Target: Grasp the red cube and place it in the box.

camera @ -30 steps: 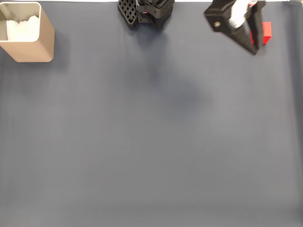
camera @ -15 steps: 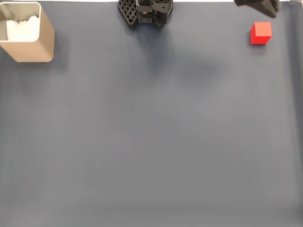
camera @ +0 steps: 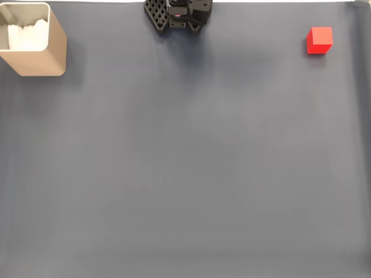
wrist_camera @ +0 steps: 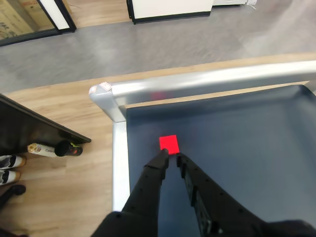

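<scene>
Near worktop corner: red cube, free, unheld.
Gripper: above cube, jaws nearly together, empty.
Box: far opposite corner.
Risk: descending with this narrow gap would knock the cube away.

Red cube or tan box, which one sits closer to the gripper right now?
The red cube: in the wrist view it lies just beyond the gripper's fingertips; the box stands in the mat's opposite corner.

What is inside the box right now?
In the fixed view, the box holds white padding. The padding hides its floor. The red cube sits far away on the mat.
</scene>
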Controlling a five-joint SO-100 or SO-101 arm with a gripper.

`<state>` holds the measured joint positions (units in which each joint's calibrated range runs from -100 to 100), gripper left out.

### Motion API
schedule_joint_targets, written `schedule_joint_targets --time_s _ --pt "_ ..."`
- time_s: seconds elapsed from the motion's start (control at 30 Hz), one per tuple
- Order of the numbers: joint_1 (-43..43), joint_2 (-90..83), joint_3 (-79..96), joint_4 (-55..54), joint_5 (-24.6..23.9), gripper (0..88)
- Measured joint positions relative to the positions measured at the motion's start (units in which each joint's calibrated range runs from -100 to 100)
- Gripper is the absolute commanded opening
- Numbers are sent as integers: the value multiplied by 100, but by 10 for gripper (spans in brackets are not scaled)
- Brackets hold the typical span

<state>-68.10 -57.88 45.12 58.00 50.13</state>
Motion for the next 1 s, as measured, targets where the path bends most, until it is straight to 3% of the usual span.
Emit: schedule_joint_targets --time_s 0.33,0.63,1.0 --pt "-245 -703 859 0 88 24" --pt "-260 -1172 1519 -207 420 177" --pt "89 -1233 1926 -692 742 268"
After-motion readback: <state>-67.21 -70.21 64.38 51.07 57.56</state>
